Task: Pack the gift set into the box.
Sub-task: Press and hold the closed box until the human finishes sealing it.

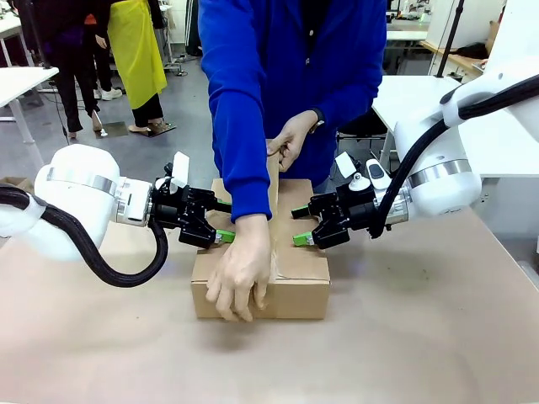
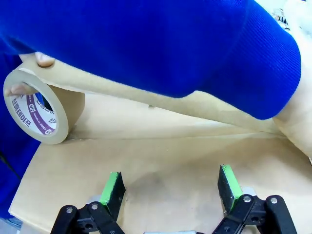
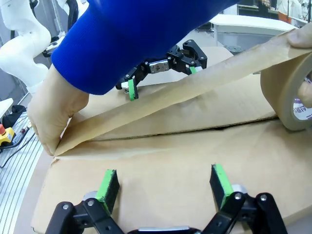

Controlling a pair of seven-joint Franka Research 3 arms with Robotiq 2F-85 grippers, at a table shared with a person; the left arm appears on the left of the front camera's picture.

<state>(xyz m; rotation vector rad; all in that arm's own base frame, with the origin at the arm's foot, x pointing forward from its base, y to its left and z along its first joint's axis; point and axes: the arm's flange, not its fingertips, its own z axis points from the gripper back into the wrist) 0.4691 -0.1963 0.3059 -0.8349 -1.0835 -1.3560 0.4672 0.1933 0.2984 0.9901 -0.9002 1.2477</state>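
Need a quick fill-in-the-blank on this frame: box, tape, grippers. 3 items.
1. The flaps of the large brown cardboard box are ____.
2. The person's hand presses a strip of brown packing tape along the box's centre ____.
3. The left gripper and the right gripper both have their fingers ____ over the box top.

Missing words: closed; seam; open

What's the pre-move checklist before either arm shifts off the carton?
1. Box flaps closed flat: ok.
2. Left gripper open, pads down on its flap: ok.
3. Right gripper open over its flap: ok; contact cannot tell.
4. Tape strip stuck along the seam: not ok, it hangs above the seam.
5. Person's hand off the near edge: not ok, it pins the tape end.
6. Tape roll clear of the grippers: ok, at the far end.
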